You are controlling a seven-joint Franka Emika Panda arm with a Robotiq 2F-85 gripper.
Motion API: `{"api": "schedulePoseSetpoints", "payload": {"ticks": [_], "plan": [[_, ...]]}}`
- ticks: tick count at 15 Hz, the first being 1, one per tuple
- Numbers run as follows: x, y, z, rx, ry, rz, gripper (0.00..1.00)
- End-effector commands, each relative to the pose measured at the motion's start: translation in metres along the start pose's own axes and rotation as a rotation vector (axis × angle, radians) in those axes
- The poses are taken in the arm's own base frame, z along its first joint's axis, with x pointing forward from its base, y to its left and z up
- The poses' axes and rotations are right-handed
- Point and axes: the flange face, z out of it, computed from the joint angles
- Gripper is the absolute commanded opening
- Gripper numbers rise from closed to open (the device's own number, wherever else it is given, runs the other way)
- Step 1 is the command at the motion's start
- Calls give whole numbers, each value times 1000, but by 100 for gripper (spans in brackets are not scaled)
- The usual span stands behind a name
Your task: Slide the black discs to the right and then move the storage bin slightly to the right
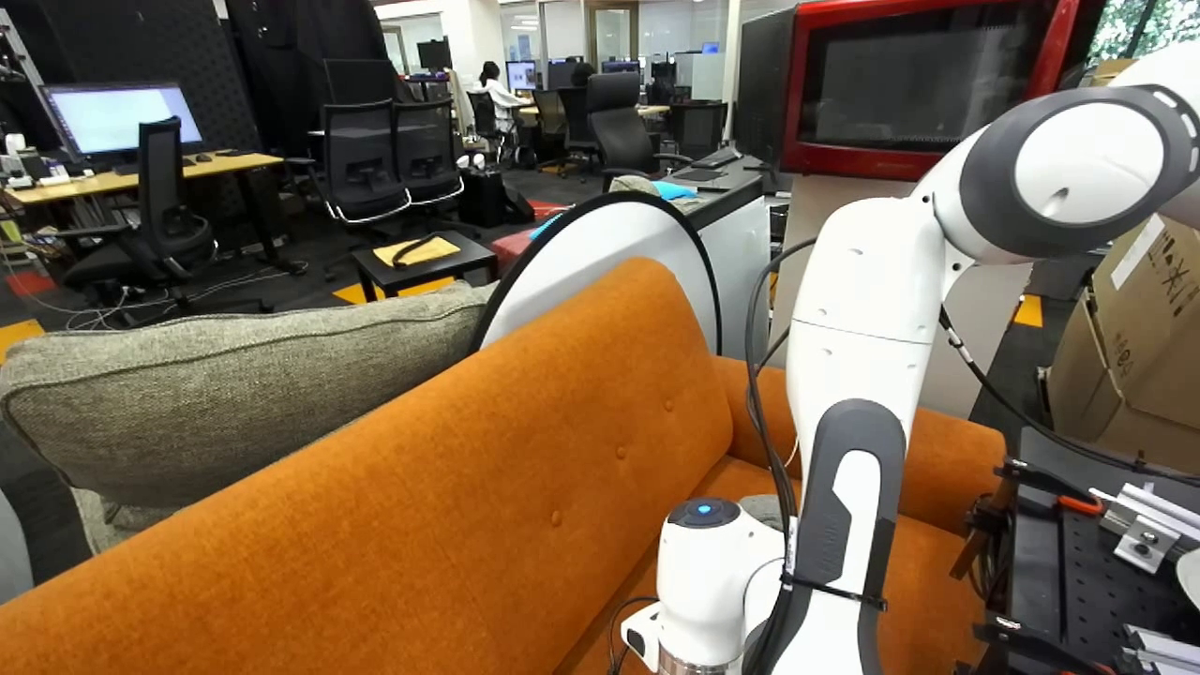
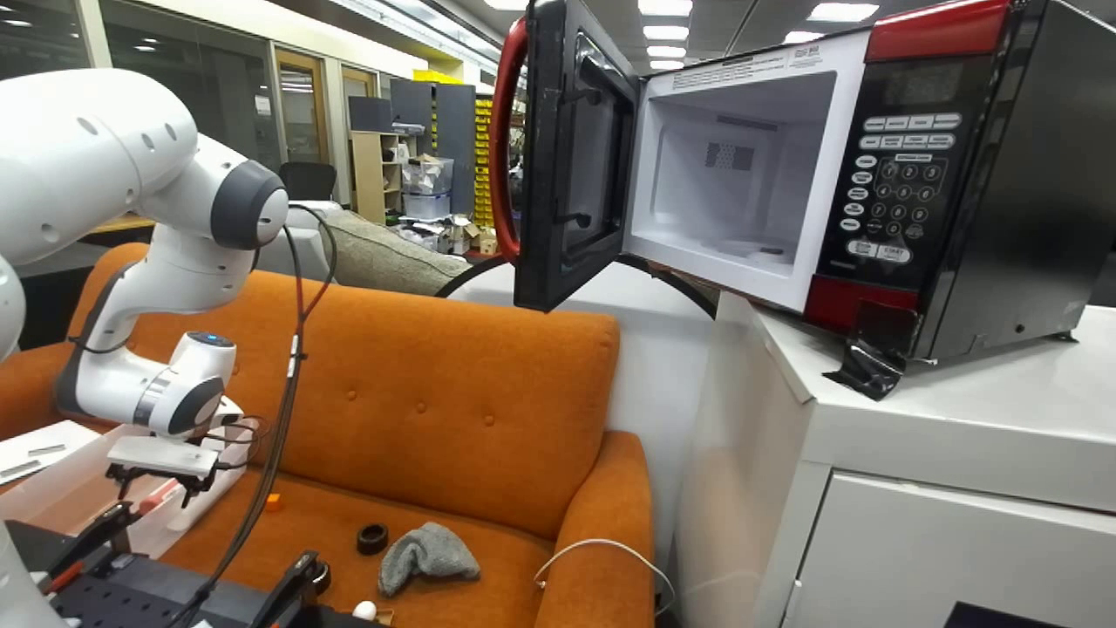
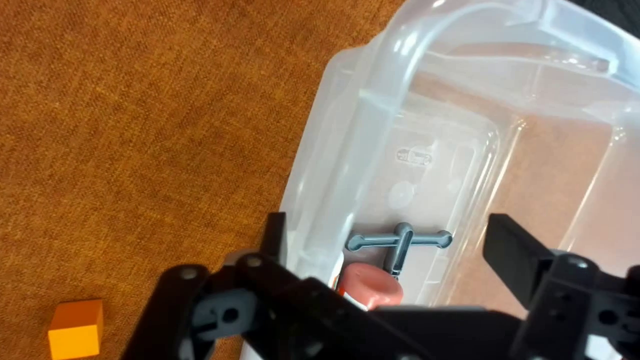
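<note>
The storage bin is clear plastic and rests on the orange sofa seat, in an exterior view (image 2: 193,513) and in the wrist view (image 3: 375,115). It holds a grey T-shaped piece (image 3: 400,242) and a container with a pink-red cap (image 3: 371,286). A black disc, ring-like (image 2: 372,539), lies on the seat right of the bin; another round dark piece (image 2: 322,577) is partly hidden behind a clamp. My gripper (image 2: 155,499) is over the bin, pointing down. In the wrist view its fingers (image 3: 387,245) are wide apart with nothing gripped; one finger overlaps the bin's rim.
An orange block (image 3: 75,330) lies on the seat beside the bin. A grey cloth (image 2: 427,556) lies near the disc. A black worktable (image 2: 139,593) with clamps stands in front. The sofa backrest (image 2: 418,375) rises behind. Cables (image 2: 292,375) hang by the arm.
</note>
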Motion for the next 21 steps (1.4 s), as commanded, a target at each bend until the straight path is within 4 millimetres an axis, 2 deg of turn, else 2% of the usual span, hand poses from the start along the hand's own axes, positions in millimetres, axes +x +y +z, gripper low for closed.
{"api": "schedulePoseSetpoints", "payload": {"ticks": [1, 3, 5, 13, 15, 16, 21], "plan": [[5, 3, 7, 10, -14, -21, 100], [5, 7, 10, 11, -11, -15, 100], [5, 12, 13, 7, 0, 0, 72], [3, 30, 13, -14, 4, 29, 16], [3, 33, 12, -19, 1, 33, 13], [2, 33, 12, -20, 0, 39, 8], [-4, 50, 2, -54, -9, 115, 4]]}}
